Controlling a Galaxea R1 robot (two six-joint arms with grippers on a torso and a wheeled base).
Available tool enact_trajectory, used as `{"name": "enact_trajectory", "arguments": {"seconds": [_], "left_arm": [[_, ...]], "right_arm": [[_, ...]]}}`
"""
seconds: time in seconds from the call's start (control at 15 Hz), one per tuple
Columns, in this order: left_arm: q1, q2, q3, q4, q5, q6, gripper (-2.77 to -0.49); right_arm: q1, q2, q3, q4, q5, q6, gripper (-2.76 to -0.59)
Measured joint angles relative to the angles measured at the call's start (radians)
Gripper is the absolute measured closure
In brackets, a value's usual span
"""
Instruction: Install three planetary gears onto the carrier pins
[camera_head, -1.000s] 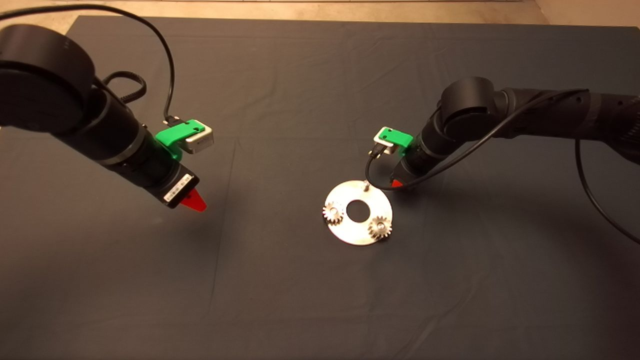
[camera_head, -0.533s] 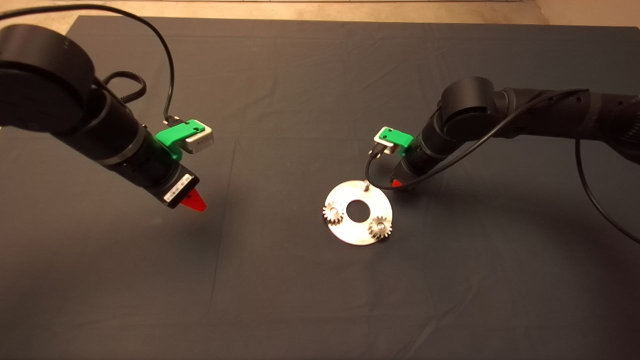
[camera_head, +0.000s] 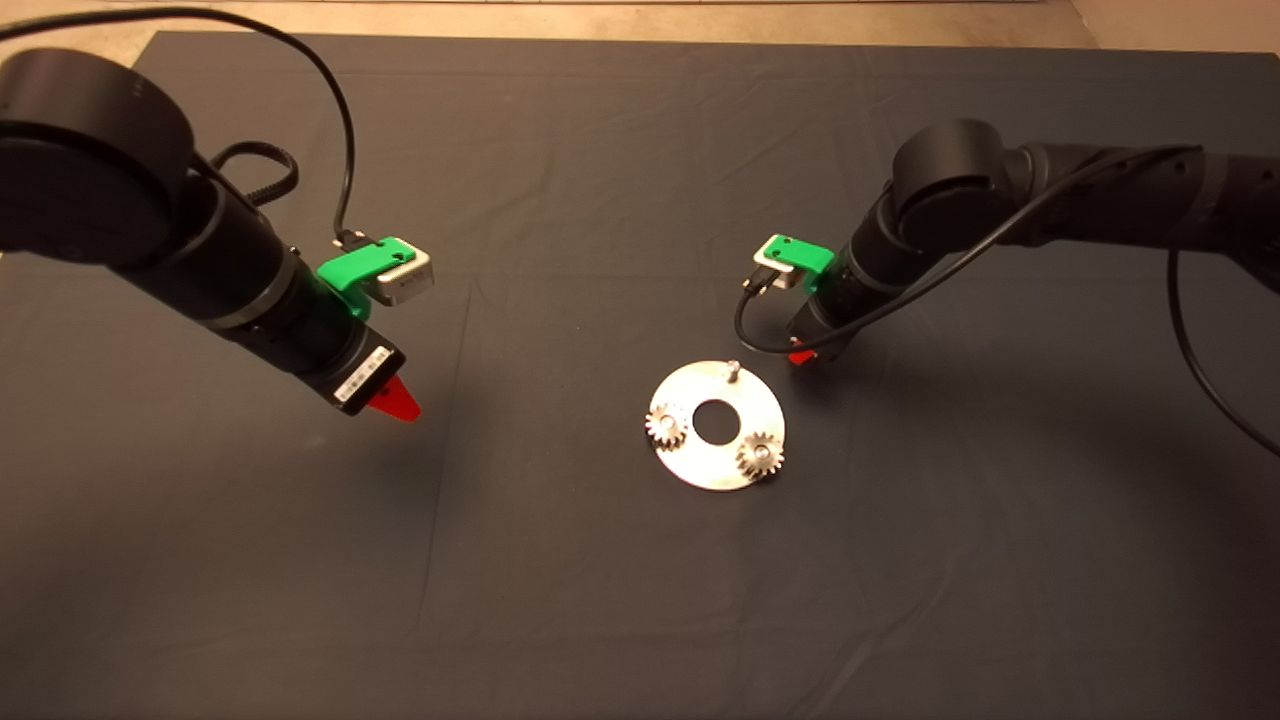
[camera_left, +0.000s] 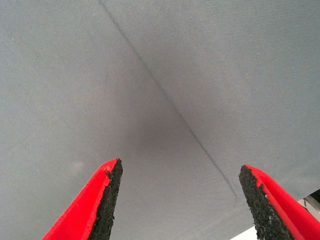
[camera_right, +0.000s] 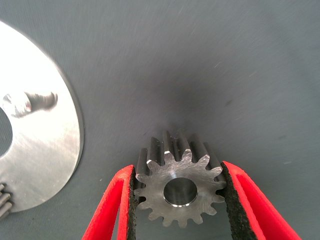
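Observation:
A round silver disc (camera_head: 742, 398) with a big central hole lies mid-mat. Two planetary gears sit on its pins, one at the left (camera_head: 664, 427) and one at the front right (camera_head: 760, 456). The far carrier pin (camera_head: 732, 369) stands bare; it also shows in the right wrist view (camera_right: 42, 101). My right gripper (camera_head: 803, 356) hangs just off the disc's far right edge, shut on a third planetary gear (camera_right: 179, 186) held above the mat beside the disc (camera_right: 45, 150). My left gripper (camera_head: 392, 403) hovers open and empty over bare mat at the left.
The dark mat (camera_head: 600, 600) has a fold line (camera_left: 165, 95) under my left gripper. Black cables trail from both wrists. A strip of tan floor (camera_head: 600, 15) shows past the mat's far edge.
My right gripper has lifted and drawn slightly back and right from the disc's edge, carrying the gear. My left arm has shifted a touch right.

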Motion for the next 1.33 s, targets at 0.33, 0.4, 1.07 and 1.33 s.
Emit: {"name": "enact_trajectory", "arguments": {"seconds": [0.33,0.4,1.07,1.33], "left_arm": [[0.000,0.006,0.000,-0.002,-0.001,0.000,-1.64],[0.000,0.006,0.000,-0.003,0.000,0.000,-1.64],[0.000,0.008,0.000,-0.003,-0.001,0.000,-1.64],[0.000,0.006,0.000,-0.003,-0.001,0.000,-1.64]], "right_arm": [[0.040,0.031,-0.002,0.042,0.001,0.022,-0.95],[0.038,0.040,-0.002,0.055,0.001,0.022,-0.95],[0.037,0.077,0.084,0.097,0.012,0.052,-0.94],[0.037,0.073,0.090,0.097,0.011,0.052,-0.94]]}}
